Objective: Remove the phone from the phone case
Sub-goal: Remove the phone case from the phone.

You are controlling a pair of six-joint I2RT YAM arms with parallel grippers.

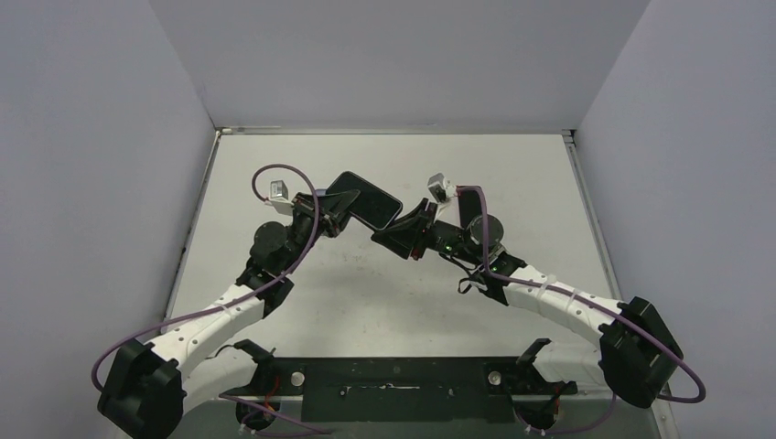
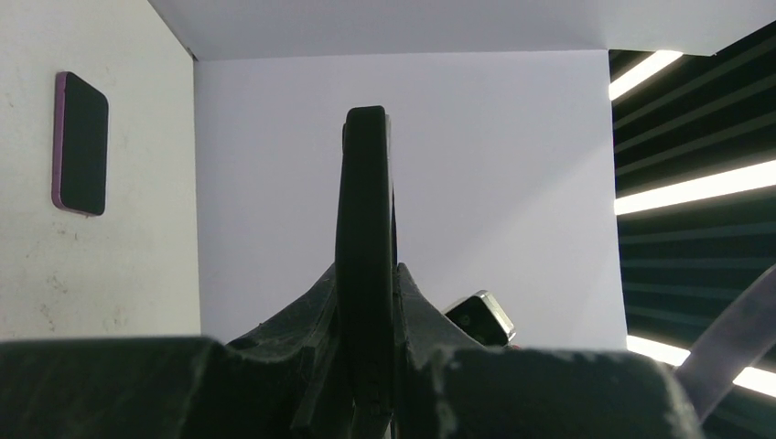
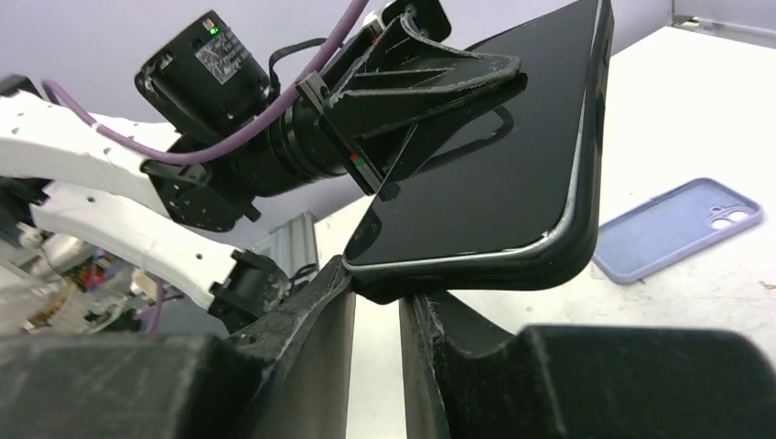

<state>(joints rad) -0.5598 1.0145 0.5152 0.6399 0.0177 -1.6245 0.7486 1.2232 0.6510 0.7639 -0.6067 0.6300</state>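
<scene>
**Item: phone (image 1: 366, 199), in black case (image 3: 549, 251).** Held clear of the counter (image 1: 366, 311) in the upper middle of the overhead frame, tilted, with one arm at each side. Screen dark and unlit. The black rim wraps the visible edges and corner, so the phone sits inside the case.

**Left claw (image 1: 337, 212).** At the phone's left end in the overhead view. Its own wrist camera shows the phone edge-on and upright in mid-frame, pinched flat between the two fingers (image 2: 302, 320). Jaws narrow, clamped on the phone's two faces.

**Right claw (image 3: 377, 293).** At the phone's lower right end in the overhead view. In its wrist view the two fingers (image 3: 320, 320) stand close together at lower centre, with only a slim gap between them, and the phone's rounded bottom edge sits right at their tips. Jaws narrow and apparently nipping that edge; the contact itself is partly hidden by the phone's rim.

**Lilac case (image 3: 673, 229).** An empty shell lying flat on the counter at the right of the right wrist frame, camera cut-out showing, well apart from the held phone.

**Purple-edged slab (image 2: 80, 144).** A dark rectangle flat on the counter at the upper left of the left wrist frame. It is not the same lilac case.
</scene>
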